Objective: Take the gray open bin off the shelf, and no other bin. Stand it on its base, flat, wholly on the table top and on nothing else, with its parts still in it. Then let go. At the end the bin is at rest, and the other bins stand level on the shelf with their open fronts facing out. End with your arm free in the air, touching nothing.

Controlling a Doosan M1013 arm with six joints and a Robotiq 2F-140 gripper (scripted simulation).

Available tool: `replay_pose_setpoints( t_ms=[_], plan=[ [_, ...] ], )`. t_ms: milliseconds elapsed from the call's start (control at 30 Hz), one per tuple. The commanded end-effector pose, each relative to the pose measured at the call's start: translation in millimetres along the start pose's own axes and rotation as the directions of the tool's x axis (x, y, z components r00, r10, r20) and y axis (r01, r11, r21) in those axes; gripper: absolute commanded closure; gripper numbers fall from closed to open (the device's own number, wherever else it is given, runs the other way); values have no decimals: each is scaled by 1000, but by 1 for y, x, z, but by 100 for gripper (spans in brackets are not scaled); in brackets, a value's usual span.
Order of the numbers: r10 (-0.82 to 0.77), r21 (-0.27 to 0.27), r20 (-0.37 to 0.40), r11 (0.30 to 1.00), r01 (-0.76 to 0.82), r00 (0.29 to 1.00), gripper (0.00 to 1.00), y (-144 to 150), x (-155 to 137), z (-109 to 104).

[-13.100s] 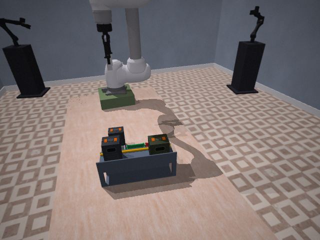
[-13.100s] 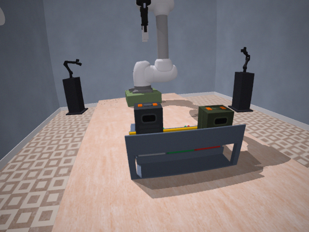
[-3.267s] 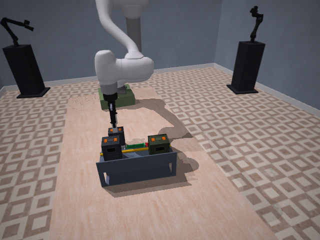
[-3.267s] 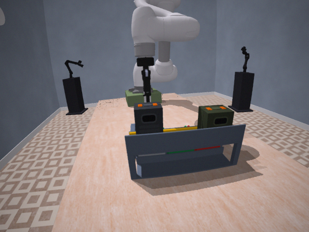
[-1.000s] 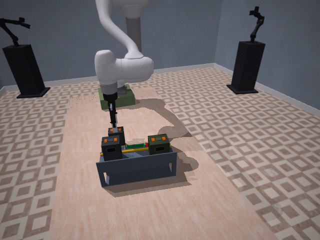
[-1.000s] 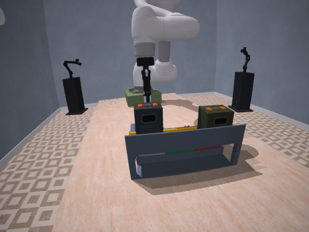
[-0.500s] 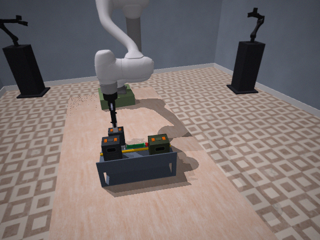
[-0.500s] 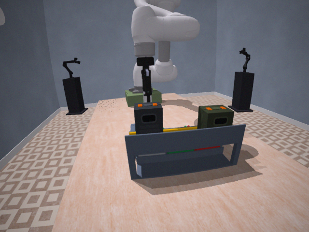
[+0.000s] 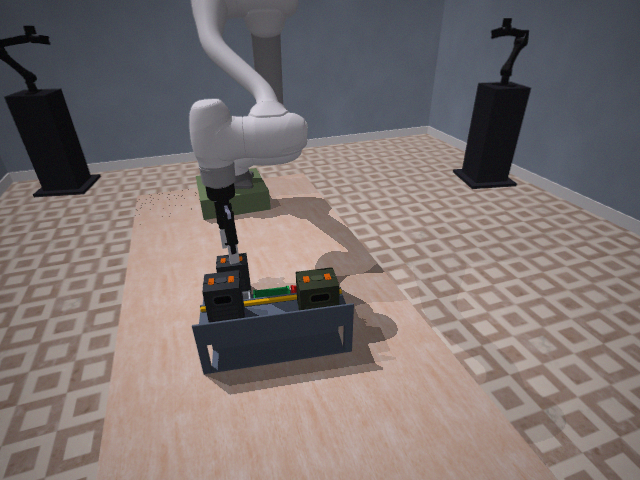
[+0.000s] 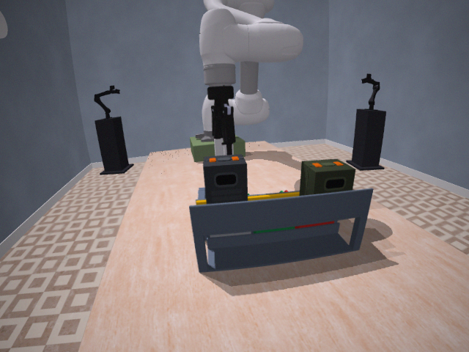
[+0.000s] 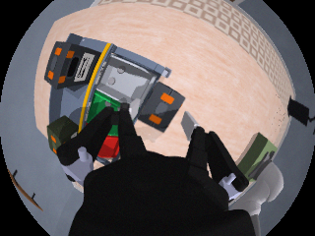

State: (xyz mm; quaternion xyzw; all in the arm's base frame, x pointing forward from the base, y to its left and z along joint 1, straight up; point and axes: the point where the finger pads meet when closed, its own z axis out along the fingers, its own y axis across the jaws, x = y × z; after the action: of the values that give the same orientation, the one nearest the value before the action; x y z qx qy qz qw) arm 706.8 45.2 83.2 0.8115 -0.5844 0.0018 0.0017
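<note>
The gray bin (image 9: 231, 264) sits at centre-left of the top view, just behind the shelf (image 9: 273, 330) on its far side and close behind the black bin (image 9: 223, 298). We cannot tell whether it rests on the table (image 9: 206, 413) or is tipped against the shelf edge. From the wrist camera it shows near the middle of the frame, orange tabs up and turned at an angle, just right of a vacant gray slot. The gripper (image 9: 234, 256) hangs right over the bin's top with its fingers about half spread, one to each side, and gripping nothing. In the exterior view the black bin hides the gray one, and only the gripper shows above it.

The black bin stands at the shelf's left end and the green bin (image 9: 316, 289) at its right, a yellow rail running between them. The white arm (image 9: 242, 131) drops from the upper centre, its green base (image 9: 258, 198) behind. Two black stands (image 9: 49, 139) (image 9: 493, 134) flank the room.
</note>
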Motion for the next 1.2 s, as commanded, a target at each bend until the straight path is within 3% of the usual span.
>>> replay_pose_setpoints(
  t_ms=[0, 467, 633, 1033, 1167],
  plan=[
    [-22, 0, 0, 1000, 22, 1000, 43, 0, 0, 0],
    [-38, 0, 0, 999, 38, 999, 43, 0, 0, 0],
    [220, 0, 0, 975, -220, 975, 43, 0, 0, 1],
    [220, 0, 0, 975, -220, 975, 43, 0, 0, 1],
    [417, 0, 0, 909, -417, 909, 43, 0, 0, 1]
  ],
)
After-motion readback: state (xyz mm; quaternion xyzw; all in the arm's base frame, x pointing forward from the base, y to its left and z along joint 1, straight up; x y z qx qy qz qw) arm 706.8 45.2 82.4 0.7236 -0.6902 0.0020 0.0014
